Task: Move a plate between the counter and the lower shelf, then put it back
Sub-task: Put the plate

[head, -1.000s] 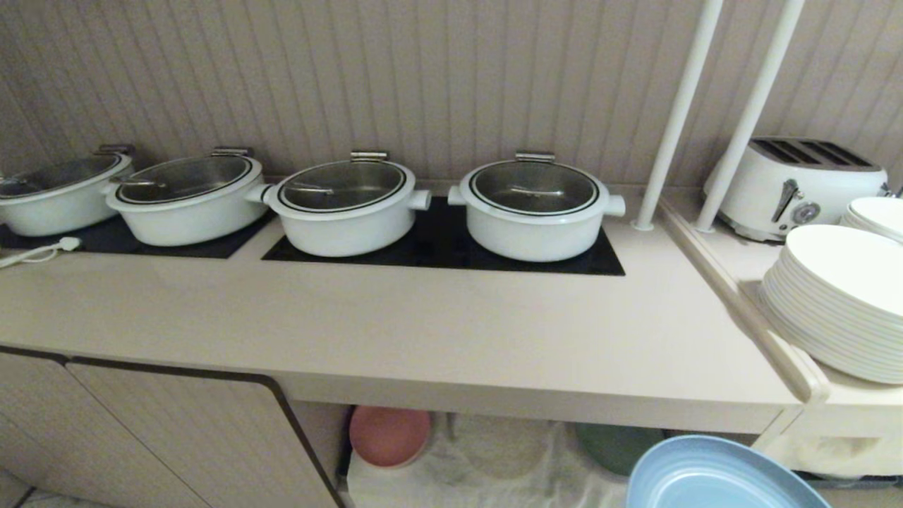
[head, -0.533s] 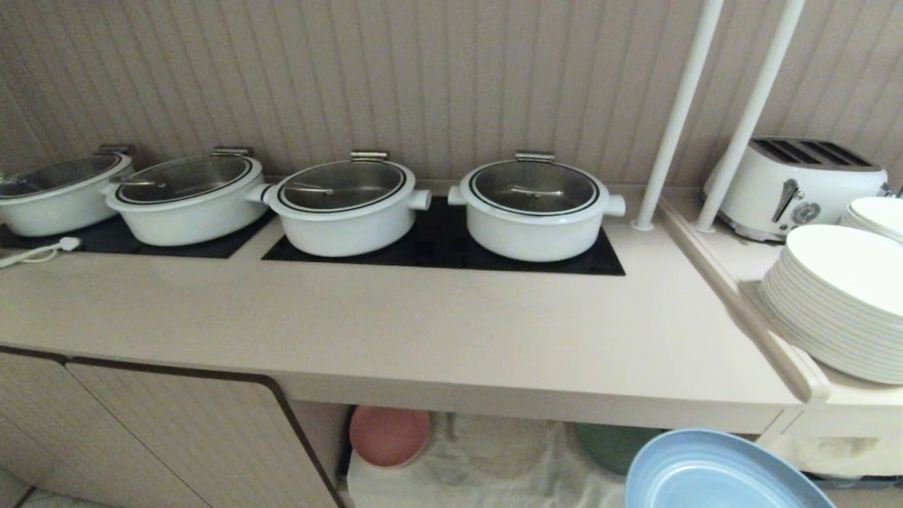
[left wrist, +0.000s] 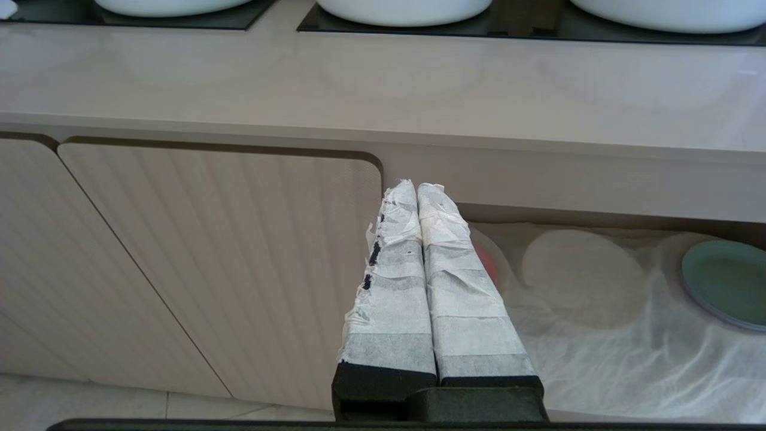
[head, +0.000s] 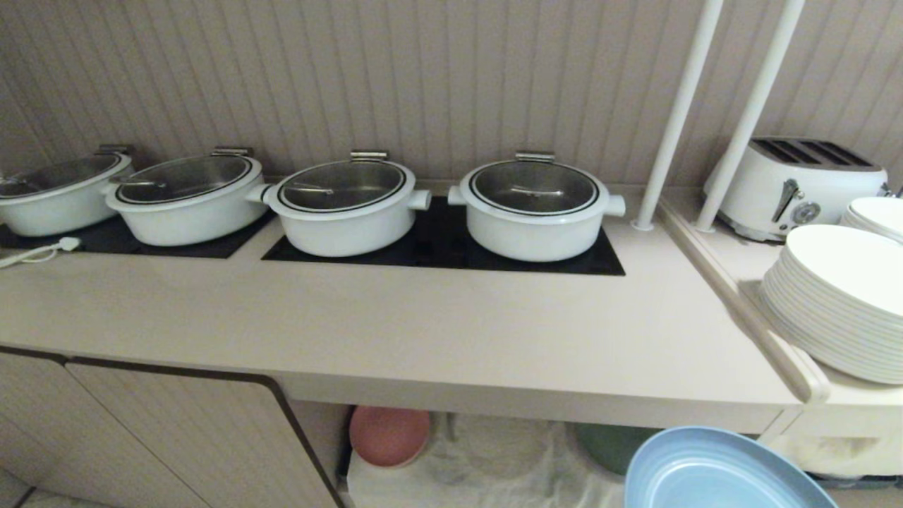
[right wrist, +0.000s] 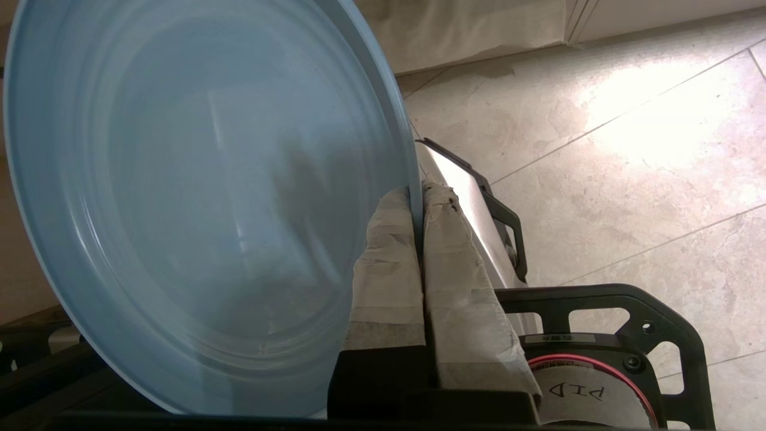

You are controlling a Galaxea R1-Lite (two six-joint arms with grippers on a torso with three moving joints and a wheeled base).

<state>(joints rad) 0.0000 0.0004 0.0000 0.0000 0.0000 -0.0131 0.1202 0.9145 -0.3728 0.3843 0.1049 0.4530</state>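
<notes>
the right hand (right wrist: pixel 419 203) pinches the rim of the round light-blue matte plate (right wrist: pixel 197 197), held below the long beige worktop (head: pixel 423 331); the left hand (left wrist: pixel 417 194) is closed, empty.

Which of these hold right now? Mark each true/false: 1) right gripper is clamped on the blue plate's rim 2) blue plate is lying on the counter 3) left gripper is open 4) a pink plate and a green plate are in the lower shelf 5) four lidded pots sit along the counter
1) True: the right gripper pinches the rim of the plate.
2) False: it is held in the air below the edge of the counter.
3) False: the left gripper is shut, holding nothing.
4) True: the pink plate and green plate lie on the white cloth in the lower shelf.
5) True: four pots.
</notes>
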